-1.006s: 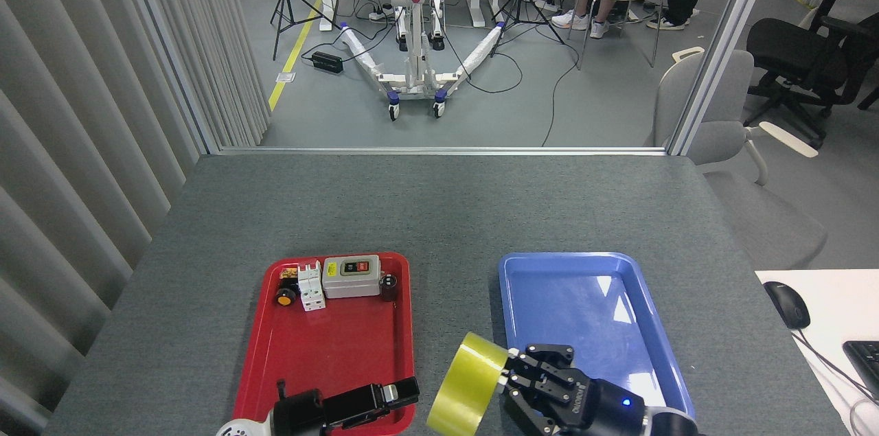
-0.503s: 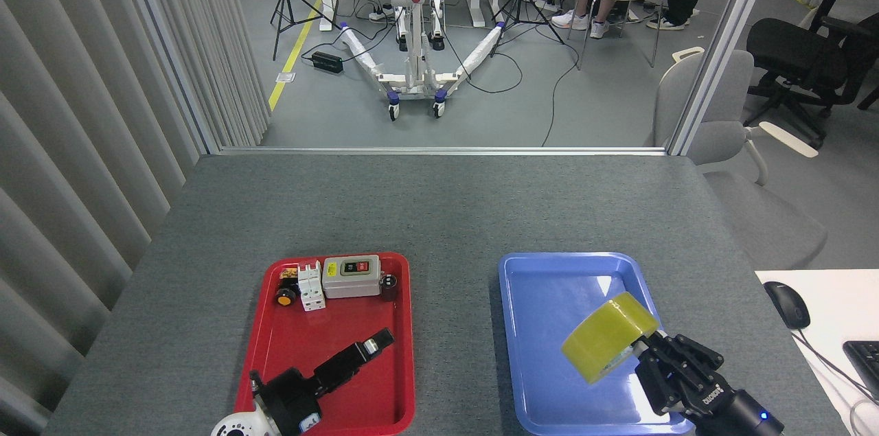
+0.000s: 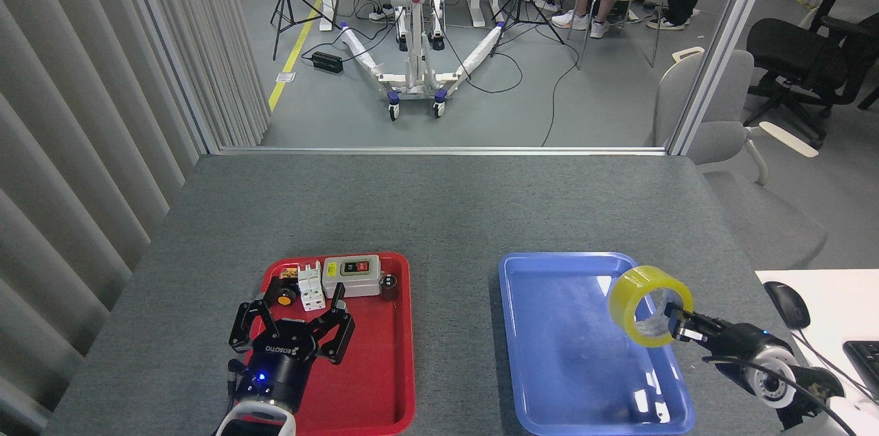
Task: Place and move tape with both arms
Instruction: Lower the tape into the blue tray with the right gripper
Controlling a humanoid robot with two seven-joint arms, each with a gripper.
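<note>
The yellow tape roll (image 3: pixel 649 305) hangs tilted in the air over the right side of the blue tray (image 3: pixel 549 340), its open core facing me. My right gripper (image 3: pixel 676 328) comes in from the lower right and is shut on the roll's near rim. My left gripper (image 3: pixel 292 327) stands over the red tray (image 3: pixel 371 381), its black fingers (image 3: pixel 240 326) spread open and holding nothing. It sits just in front of the small parts at the tray's far end.
The red tray's far end holds a grey switch box (image 3: pixel 351 276), a white breaker (image 3: pixel 310 285), an orange-capped knob (image 3: pixel 282 298) and a small dark part (image 3: pixel 389 287). A white desk with a mouse (image 3: pixel 786 303) and keyboard (image 3: pixel 865 360) borders the grey table (image 3: pixel 439 209) on the right.
My right gripper swung the tape from between the trays to the right, over the blue tray, turning its core toward me. My left gripper moved up over the red tray and kept its fingers open.
</note>
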